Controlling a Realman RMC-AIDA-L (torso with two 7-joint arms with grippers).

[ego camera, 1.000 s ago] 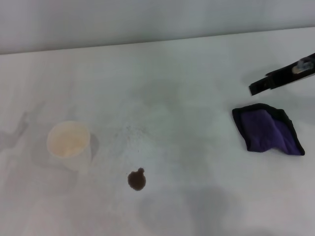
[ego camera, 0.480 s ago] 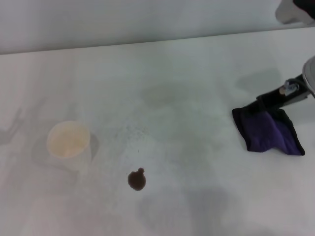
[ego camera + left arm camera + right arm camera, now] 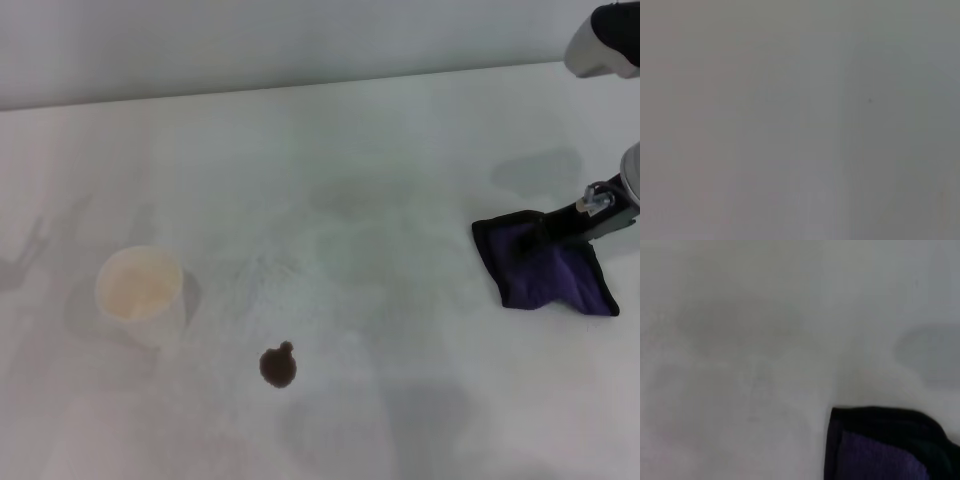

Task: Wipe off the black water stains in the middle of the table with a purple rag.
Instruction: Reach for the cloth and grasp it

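At the table's (image 3: 330,150) right edge, the right gripper (image 3: 560,222) hangs over the far side of the purple rag (image 3: 545,265), its dark finger (image 3: 565,218) lying across the cloth; whether it grips, or how wide it stands, cannot be told. Well apart, near the front middle, sits a single black water stain (image 3: 278,367), with a white paper cup (image 3: 140,290) just beyond on the left. Only blank surface fills the left wrist view.
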